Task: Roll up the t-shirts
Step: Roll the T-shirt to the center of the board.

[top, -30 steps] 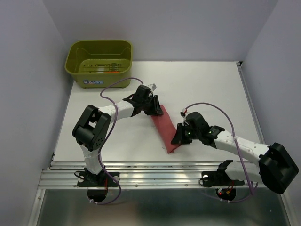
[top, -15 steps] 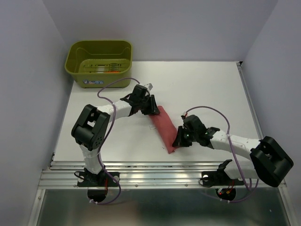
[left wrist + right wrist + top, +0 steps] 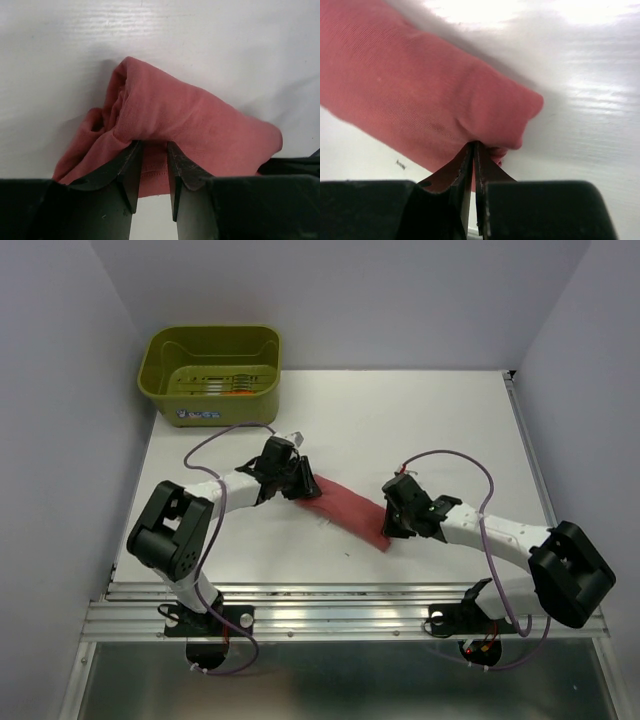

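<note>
The rose-red t-shirt [image 3: 345,512] lies on the white table as a narrow folded strip, running from upper left to lower right between the two grippers. My left gripper [image 3: 300,486] is partly open on its left end; in the left wrist view the jaws [image 3: 152,150] pinch bunched cloth [image 3: 190,120] with the hem between them. My right gripper [image 3: 391,524] is shut on its right end; in the right wrist view the jaws [image 3: 474,149] are pressed together on the edge of the cloth [image 3: 410,90]. No orange-red roll shows clearly.
The olive-green basket [image 3: 165,350] stands at the far left corner of the table, with small orange marks on its floor. Purple cables loop over both arms. A metal rail [image 3: 330,605] runs along the near edge. Walls close in on the left, right and back.
Both grippers swung the shirt strip. Its left end moved left and nearer, its right end moved right and farther, so the strip now lies flatter across the table.
</note>
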`<state>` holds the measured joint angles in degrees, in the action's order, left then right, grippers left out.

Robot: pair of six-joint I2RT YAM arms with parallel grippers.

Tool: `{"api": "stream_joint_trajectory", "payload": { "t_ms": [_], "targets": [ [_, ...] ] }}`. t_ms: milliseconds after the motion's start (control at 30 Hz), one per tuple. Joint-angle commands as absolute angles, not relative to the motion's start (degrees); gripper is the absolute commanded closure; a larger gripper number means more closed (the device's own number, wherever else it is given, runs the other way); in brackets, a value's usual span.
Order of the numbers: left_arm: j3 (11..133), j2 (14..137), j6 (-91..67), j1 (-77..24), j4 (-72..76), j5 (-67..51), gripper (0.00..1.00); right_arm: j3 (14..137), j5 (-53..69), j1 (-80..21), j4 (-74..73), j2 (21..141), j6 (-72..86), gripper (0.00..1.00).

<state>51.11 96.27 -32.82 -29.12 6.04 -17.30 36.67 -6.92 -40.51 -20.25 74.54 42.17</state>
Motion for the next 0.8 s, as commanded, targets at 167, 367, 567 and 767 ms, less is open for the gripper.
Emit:
{"api": "stream_joint_trajectory", "payload": {
  "t_ms": [167,367,567,767],
  "targets": [
    [39.55,83.08,-34.72,-28.83,1.59,-14.15,0.62,47.45,-27.06,-40.43,-30.14,82.17,36.66,0.89],
    [42.44,76.83,-34.19,-28.74,-3.95,-11.52,0.61,52.11,-21.37,-40.43,-29.18,72.36,35.06,0.85],
    [46.67,75.76,-34.63,-29.88,-4.40,-12.13,0.62,51.43,-16.98,-40.43,-26.12,69.26,40.86,0.81],
    [50.18,80.24,-36.30,-34.09,-1.32,-12.39,0.62,47.46,-9.23,-40.43,-15.66,72.33,46.75,0.81]
  ]
}}
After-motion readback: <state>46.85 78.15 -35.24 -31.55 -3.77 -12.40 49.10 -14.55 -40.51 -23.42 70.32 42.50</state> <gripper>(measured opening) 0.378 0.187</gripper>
